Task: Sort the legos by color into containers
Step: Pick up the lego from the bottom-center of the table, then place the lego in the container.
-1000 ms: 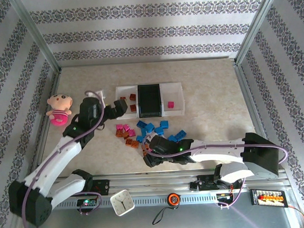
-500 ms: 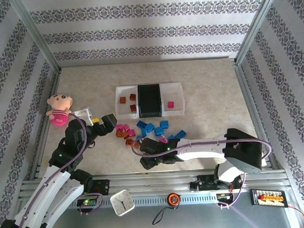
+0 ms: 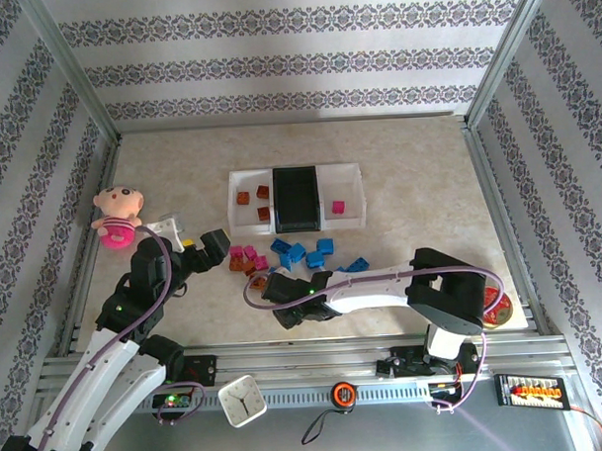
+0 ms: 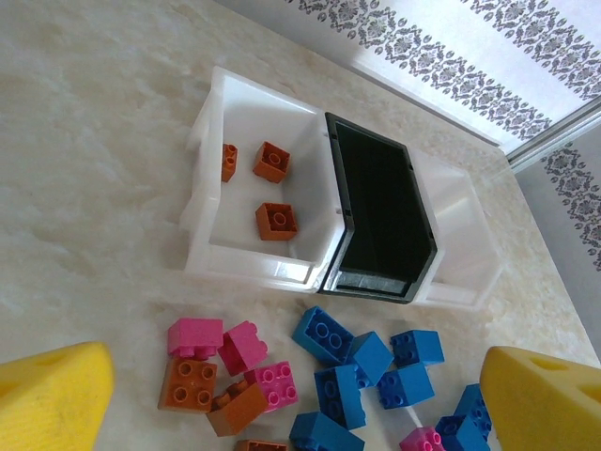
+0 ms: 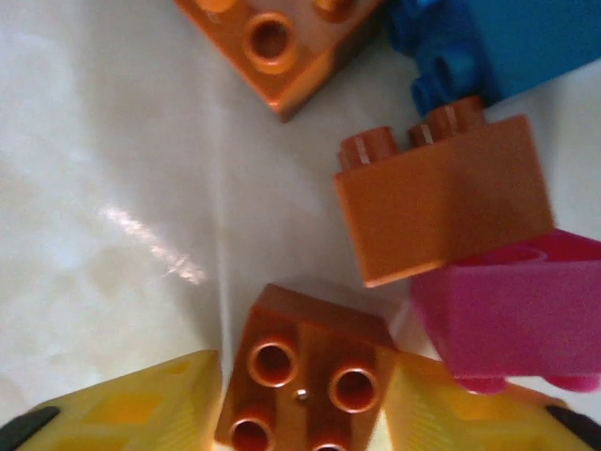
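The legos lie in a loose pile [image 3: 287, 258] of pink, blue and orange bricks in front of the containers [image 3: 294, 176]. My right gripper [image 3: 266, 284] [image 5: 305, 399] is at the pile's near left edge. Its yellow fingers [image 5: 141, 404] are closing in on both sides of an orange lego [image 5: 305, 366] that rests on the table. My left gripper [image 3: 215, 244] [image 4: 296, 376] hangs open above and left of the pile. The left white tray [image 4: 244, 258] holds three orange bricks [image 4: 278, 221]. The black middle tray [image 4: 376, 197] looks empty. One pink brick [image 3: 337, 207] lies in the right white tray [image 3: 351, 174].
A pink plush doll [image 3: 116, 214] sits at the left wall. A small clock [image 3: 242, 400] and a tape measure [image 3: 343, 392] lie on the front rail. A round red and yellow object [image 3: 497, 306] sits behind the right arm. Metal posts and patterned walls enclose the table.
My left arm drew back from the left white tray to the left of the pile. My right gripper slid left along the pile's near edge and its jaws narrowed onto the orange lego.
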`<control>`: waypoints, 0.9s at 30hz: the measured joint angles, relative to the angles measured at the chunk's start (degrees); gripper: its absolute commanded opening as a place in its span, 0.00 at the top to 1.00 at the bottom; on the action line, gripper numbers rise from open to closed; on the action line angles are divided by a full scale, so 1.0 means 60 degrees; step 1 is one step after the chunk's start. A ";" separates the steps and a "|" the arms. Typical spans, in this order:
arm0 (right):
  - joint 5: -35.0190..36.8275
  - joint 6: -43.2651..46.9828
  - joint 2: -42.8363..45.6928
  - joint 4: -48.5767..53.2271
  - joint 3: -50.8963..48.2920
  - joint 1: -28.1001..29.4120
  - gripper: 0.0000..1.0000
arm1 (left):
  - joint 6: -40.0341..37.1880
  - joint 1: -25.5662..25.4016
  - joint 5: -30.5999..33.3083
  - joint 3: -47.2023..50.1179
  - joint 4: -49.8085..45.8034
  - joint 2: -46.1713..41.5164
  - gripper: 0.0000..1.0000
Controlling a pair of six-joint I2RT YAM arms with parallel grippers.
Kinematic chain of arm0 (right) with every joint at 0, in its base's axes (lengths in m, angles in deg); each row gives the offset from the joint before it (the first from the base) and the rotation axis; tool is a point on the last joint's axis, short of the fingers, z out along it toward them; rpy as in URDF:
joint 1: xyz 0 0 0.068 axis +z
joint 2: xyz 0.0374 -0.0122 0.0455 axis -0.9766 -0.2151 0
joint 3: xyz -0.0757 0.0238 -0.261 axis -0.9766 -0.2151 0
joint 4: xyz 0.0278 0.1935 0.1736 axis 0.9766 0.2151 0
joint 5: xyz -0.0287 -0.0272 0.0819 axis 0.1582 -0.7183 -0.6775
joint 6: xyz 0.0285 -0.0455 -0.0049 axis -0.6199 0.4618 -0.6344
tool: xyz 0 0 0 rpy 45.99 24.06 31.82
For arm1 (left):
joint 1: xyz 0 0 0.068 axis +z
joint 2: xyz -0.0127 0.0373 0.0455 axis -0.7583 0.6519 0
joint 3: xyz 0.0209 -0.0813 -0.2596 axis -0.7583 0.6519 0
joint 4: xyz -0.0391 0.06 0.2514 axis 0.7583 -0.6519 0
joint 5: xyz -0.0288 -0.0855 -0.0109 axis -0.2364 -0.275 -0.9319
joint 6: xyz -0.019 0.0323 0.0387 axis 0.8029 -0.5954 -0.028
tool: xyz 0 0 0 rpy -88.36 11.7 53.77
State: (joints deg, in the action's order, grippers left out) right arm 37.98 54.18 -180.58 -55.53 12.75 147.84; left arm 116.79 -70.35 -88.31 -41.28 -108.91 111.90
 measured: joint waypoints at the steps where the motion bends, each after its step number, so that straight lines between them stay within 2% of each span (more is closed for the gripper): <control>1: 0.0029 0.0000 0.0000 0.0025 0.0011 -0.0004 0.65 | 0.0000 0.0000 0.0000 0.0000 -0.0015 0.0000 0.00; 6: -0.0004 0.0131 0.0390 -0.0117 -0.0291 0.0000 0.74 | 0.0000 0.0000 -0.0004 0.0000 -0.0080 -0.0007 0.00; 11: -0.0364 0.0692 0.2259 -0.0142 -0.0787 -0.0142 0.77 | 0.0000 0.0000 -0.0007 0.0007 -0.0164 -0.0113 0.00; 14: -0.0729 0.1122 0.3100 -0.0193 -0.0433 -0.0765 0.77 | 0.0004 0.0000 -0.0007 0.0055 -0.0215 -0.0237 0.00; 16: -0.0929 0.1366 0.3122 -0.0266 0.0124 -0.1395 0.77 | 0.0018 0.0000 -0.0004 0.0146 -0.0222 -0.0353 0.01; 21: -0.1275 0.1781 0.1413 -0.0557 0.2674 -0.2725 0.76 | 0.0076 0.0000 -0.0004 0.0368 -0.0277 -0.0670 0.01; 27: -0.1410 0.1800 -0.1727 -0.0623 0.5712 -0.3384 0.75 | 0.0182 0.0000 -0.0036 0.0616 -0.0302 -0.0925 0.00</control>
State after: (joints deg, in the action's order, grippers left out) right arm 29.52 64.98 -190.94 -59.27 47.02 127.53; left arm 117.89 -70.35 -88.53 -37.59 -110.73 106.35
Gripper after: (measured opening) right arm 0.279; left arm 0.996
